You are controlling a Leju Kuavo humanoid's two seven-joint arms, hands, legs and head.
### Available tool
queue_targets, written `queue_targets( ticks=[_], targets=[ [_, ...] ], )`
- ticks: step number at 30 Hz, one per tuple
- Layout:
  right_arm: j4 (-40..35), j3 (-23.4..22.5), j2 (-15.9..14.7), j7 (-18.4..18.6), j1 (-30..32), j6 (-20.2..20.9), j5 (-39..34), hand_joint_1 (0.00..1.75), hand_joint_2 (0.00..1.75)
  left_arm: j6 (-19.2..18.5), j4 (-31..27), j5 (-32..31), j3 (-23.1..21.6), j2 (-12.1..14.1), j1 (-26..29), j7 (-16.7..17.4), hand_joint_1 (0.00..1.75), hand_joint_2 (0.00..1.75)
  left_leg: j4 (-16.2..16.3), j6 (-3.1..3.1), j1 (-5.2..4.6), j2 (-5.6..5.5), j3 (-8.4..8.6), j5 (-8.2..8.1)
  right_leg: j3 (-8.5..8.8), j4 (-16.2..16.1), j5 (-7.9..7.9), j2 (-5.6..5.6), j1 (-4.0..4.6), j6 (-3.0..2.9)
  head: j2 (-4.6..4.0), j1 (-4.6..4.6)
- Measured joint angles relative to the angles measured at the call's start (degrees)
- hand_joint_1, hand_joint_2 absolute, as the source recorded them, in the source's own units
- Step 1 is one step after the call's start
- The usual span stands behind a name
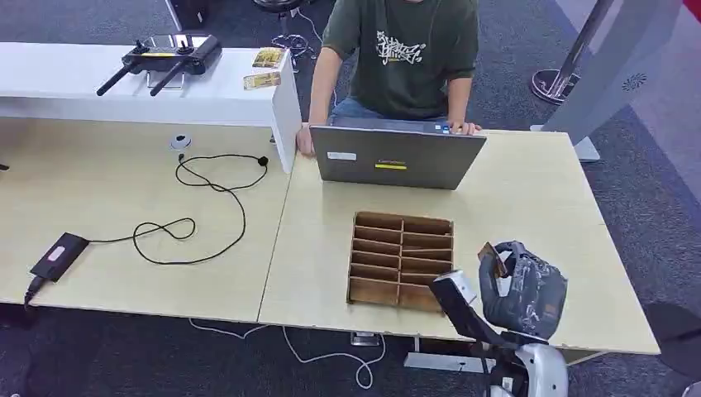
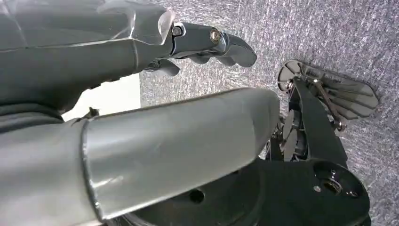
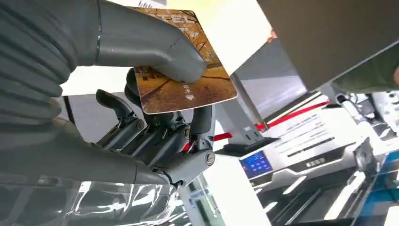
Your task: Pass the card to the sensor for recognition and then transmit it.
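The card (image 3: 183,77), printed with an autumn tree scene, is pinched between the thumb and the darker fingers (image 3: 155,136) of the right hand (image 1: 517,285). In the head view that hand sits over the table's (image 1: 537,207) front right corner, just beside the wooden divider box (image 1: 402,260).

So the pick-up looks finished: the card is lifted and off the table. Which object is the sensor I cannot tell; presenting the card to it and handing it on both appear to be left. A person (image 1: 402,58) sits at the far edge behind an open laptop (image 1: 397,157), a likely receiver.

The left hand (image 2: 207,44) hangs over carpet, fingers loosely curled and holding nothing.
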Motion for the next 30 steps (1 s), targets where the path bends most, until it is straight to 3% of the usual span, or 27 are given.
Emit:
queue_targets(
  ticks=[17, 30],
  targets=[
    [-2.19, -6.93, 1.6, 0.59, 1.72, -4.13, -3.3, 1.71, 1.75, 0.02, 0.0, 0.79, 0.0, -0.09, -0.01, 0.61, 0.0, 0.0, 0.0, 0.0, 0.0, 0.0, 0.0, 0.0, 0.0, 0.0, 0.0, 0.0, 0.0, 0.0, 0.0, 0.0],
    [-2.12, -8.02, 2.8, -1.07, -0.22, -4.92, -4.24, 1.69, 1.75, 0.0, 0.0, 0.85, 0.0, -0.09, -0.03, 0.72, 0.0, 0.0, 0.0, 0.0, 0.0, 0.0, 0.0, 0.0, 0.02, 0.01, 0.0, 0.0, 0.0, 0.0, 0.0, -0.02]
  ],
)
